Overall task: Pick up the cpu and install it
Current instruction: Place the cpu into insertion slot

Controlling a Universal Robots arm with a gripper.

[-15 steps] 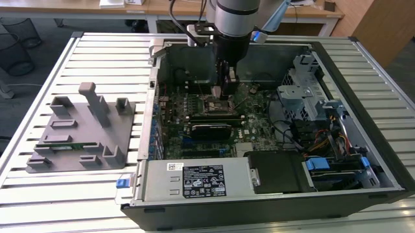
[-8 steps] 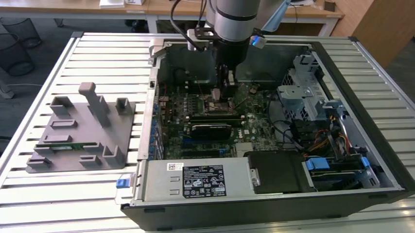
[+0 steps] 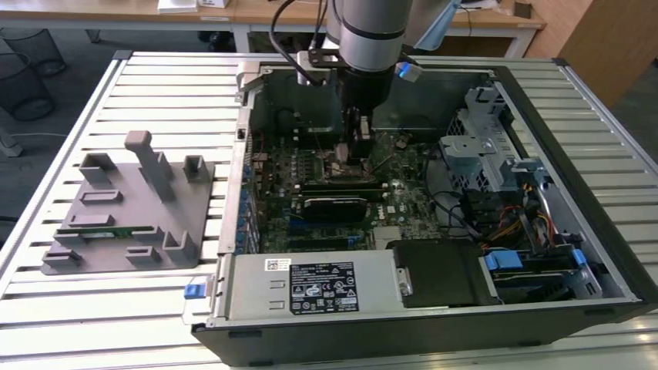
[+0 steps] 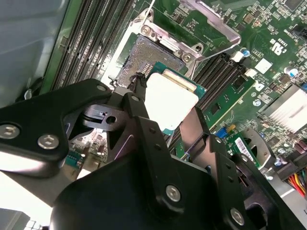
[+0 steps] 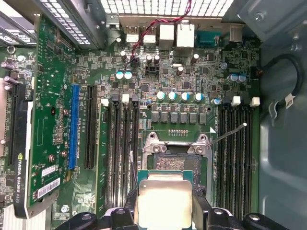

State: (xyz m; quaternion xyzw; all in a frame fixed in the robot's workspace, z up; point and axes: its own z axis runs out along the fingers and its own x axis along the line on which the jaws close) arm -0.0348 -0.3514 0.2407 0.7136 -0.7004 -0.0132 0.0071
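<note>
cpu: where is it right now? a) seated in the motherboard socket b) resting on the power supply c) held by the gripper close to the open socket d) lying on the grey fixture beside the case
c: in the second wrist view the cpu is clamped in the gripper, and the socket next to it is open and bare.

This looks like a robotics lab or test workshop set in an office-like room; a slatted metal table (image 3: 92, 308) carries an open computer case (image 3: 411, 335) lying on its side with its motherboard (image 5: 182, 81) laid bare, and a grey moulded parts holder (image 3: 123, 223) sits just beside it. An industrial robot arm (image 3: 370, 38) reaches down into the case, its gripper (image 5: 165, 215) clamped on the cpu (image 5: 165, 194); wooden desks (image 3: 123, 15) and wire-mesh waste bins (image 3: 21, 85) stand behind the table.
</note>
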